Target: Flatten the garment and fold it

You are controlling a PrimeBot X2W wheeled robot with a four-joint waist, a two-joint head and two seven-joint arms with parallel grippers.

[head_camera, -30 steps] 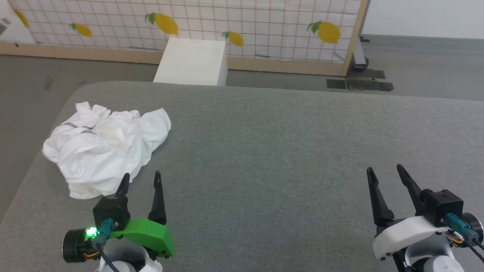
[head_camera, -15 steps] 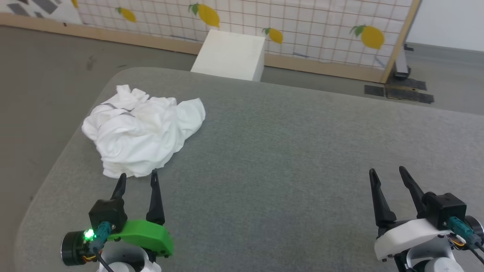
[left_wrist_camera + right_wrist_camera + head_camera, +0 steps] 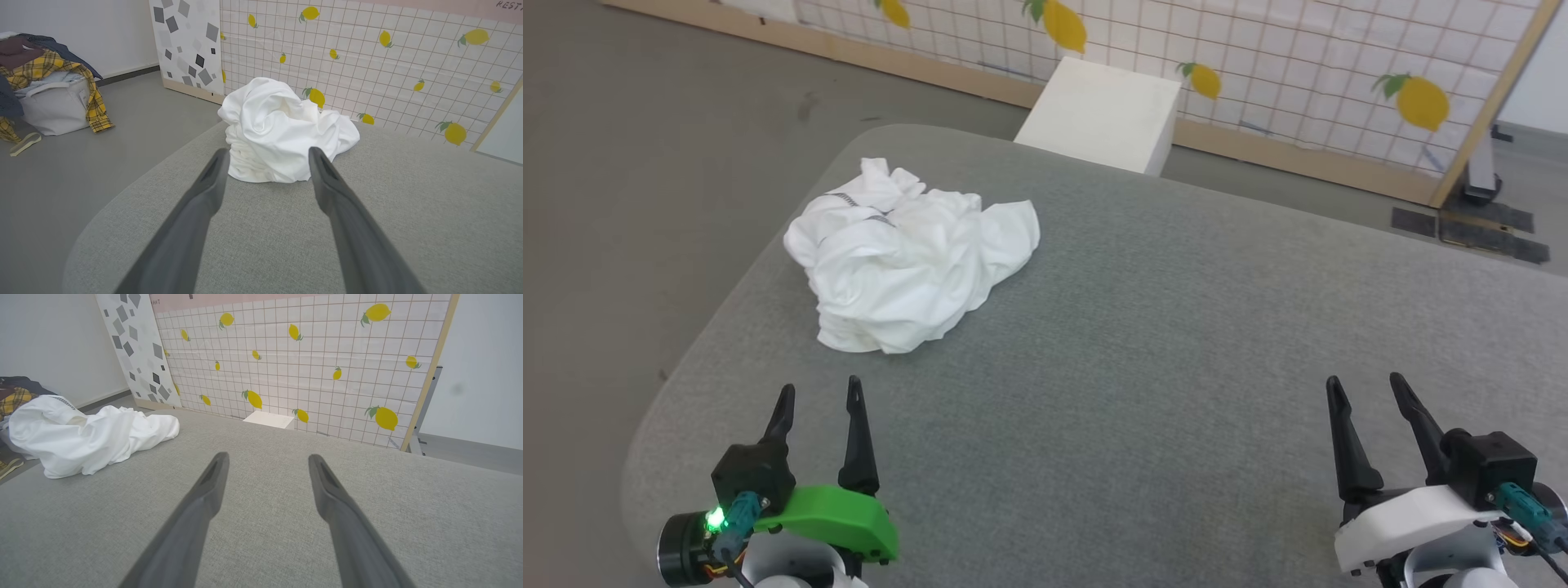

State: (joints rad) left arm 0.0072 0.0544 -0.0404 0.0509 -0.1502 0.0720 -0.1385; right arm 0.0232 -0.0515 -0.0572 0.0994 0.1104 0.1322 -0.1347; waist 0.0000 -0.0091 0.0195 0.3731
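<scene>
My left gripper (image 3: 817, 396) and right gripper (image 3: 1364, 390) are spread, empty. The garment (image 3: 915, 265) hugs the bench (image 3: 1176, 343) at its far-left corner; one sloppy tug could send it overboard.

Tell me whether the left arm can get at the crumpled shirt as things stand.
Probably yes. The left gripper has its fingers spread and aimed at the garment, which lies crumpled just ahead on the grey padded surface; only bare surface lies between, nothing blocking.

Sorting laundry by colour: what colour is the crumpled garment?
The garment is white with dark seam stitching; head view shows it best.
</scene>
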